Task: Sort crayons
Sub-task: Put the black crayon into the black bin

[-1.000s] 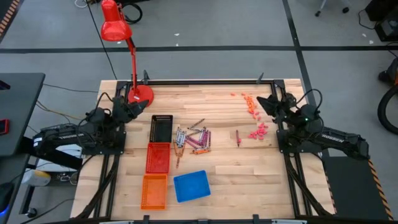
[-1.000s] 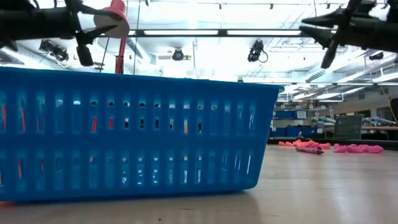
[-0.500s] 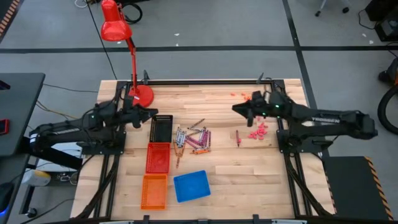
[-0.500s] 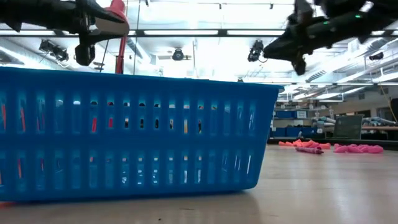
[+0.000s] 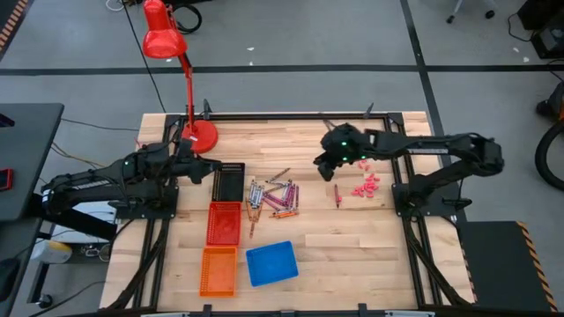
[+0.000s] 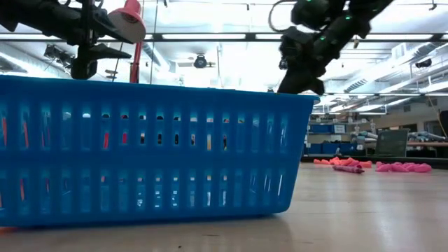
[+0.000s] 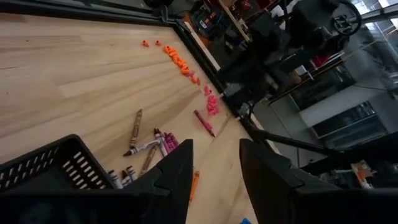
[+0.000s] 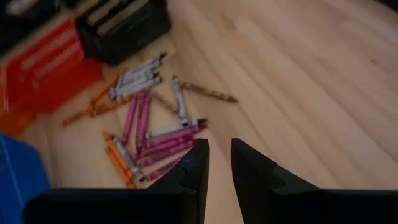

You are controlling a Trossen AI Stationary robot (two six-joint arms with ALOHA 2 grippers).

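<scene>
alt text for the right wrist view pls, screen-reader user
A loose pile of crayons, mostly pink with some grey and orange, lies on a wooden table past the right end effector. Black, red and blue baskets sit behind.

A grey floor (image 5: 291, 35) crossed by dark tape lines surrounds the wooden table (image 5: 352, 255). A red desk lamp (image 5: 164, 40) stands at the table's eleven o'clock corner. Long ceiling lights (image 6: 210, 36) run overhead, with shelving (image 6: 336, 129) at three o'clock.

A blue basket (image 6: 154, 157) is filling the low view's left and centre, hiding the table behind it. The crayons (image 5: 273, 195) are appearing too small in the high view to count.
</scene>
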